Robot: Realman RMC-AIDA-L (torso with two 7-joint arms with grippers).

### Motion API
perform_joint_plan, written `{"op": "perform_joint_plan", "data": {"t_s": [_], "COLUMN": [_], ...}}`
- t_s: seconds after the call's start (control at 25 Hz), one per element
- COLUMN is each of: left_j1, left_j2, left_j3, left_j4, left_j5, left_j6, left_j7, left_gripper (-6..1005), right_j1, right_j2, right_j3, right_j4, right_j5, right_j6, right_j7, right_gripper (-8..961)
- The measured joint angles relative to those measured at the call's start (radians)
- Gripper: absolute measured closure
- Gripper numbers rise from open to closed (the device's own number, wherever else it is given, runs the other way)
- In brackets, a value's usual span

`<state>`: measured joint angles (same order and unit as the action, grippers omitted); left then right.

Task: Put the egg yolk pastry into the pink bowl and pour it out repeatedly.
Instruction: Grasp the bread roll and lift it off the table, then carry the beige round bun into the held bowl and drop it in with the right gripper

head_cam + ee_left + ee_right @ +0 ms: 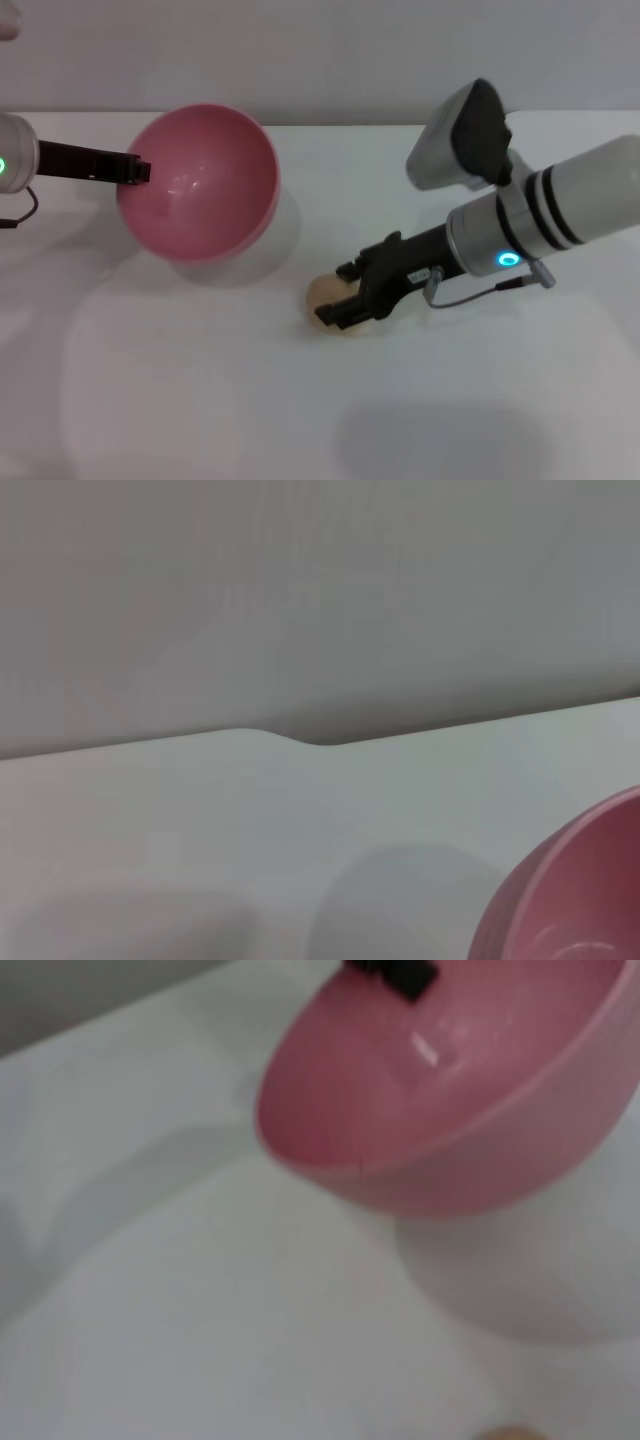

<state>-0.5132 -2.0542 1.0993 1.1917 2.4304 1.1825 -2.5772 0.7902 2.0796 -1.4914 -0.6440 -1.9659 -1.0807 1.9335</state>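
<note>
Glossy pink bowl; tan pastry

The pink bowl (glossy, empty) tilts near the worktop's far edge, left of centre. The tan pastry lies mid-worktop.

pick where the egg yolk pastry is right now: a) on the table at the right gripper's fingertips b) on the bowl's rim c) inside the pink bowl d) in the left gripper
a: in the head view the egg yolk pastry lies on the white table at the right gripper, while the pink bowl, held tilted at its rim by the left gripper, shows an empty inside.
</note>
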Motion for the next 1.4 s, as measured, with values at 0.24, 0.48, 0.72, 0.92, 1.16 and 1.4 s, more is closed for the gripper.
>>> {"op": "perform_joint_plan", "data": {"t_s": [0.24, 0.48, 0.72, 0.92, 1.16, 1.4], "left_j1": [0.011, 0.005, 0.005, -0.010, -0.063, -0.147], "left_j2": [0.000, -0.002, -0.002, -0.001, -0.001, -0.004], "left_j3": [-0.003, 0.003, 0.003, 0.003, 0.024, 0.137], "left_j4": [0.026, 0.040, 0.044, 0.033, -0.029, -0.121], "left_j5": [-0.002, -0.002, -0.003, 0.001, 0.000, -0.002], "left_j6": [-0.006, -0.028, -0.038, -0.042, -0.040, -0.038], "left_j7": [-0.007, -0.007, -0.007, -0.007, -0.006, -0.006], "left_gripper": [999, 1000, 1000, 1000, 999, 999], "right_j1": [-0.012, -0.048, -0.080, -0.148, -0.221, -0.206], "right_j2": [0.000, 0.004, -0.002, -0.008, -0.009, -0.014], "right_j3": [-0.075, -0.095, -0.056, 0.076, 0.353, 0.493], "right_j4": [0.017, -0.010, -0.052, -0.140, -0.285, -0.431], "right_j5": [-0.003, 0.007, 0.016, 0.017, 0.118, 0.186], "right_j6": [0.085, 0.147, 0.136, 0.076, -0.114, -0.313], "right_j7": [0.054, 0.047, 0.046, 0.045, -0.084, -0.150], "right_gripper": [331, 353, 438, 476, 503, 558]}}
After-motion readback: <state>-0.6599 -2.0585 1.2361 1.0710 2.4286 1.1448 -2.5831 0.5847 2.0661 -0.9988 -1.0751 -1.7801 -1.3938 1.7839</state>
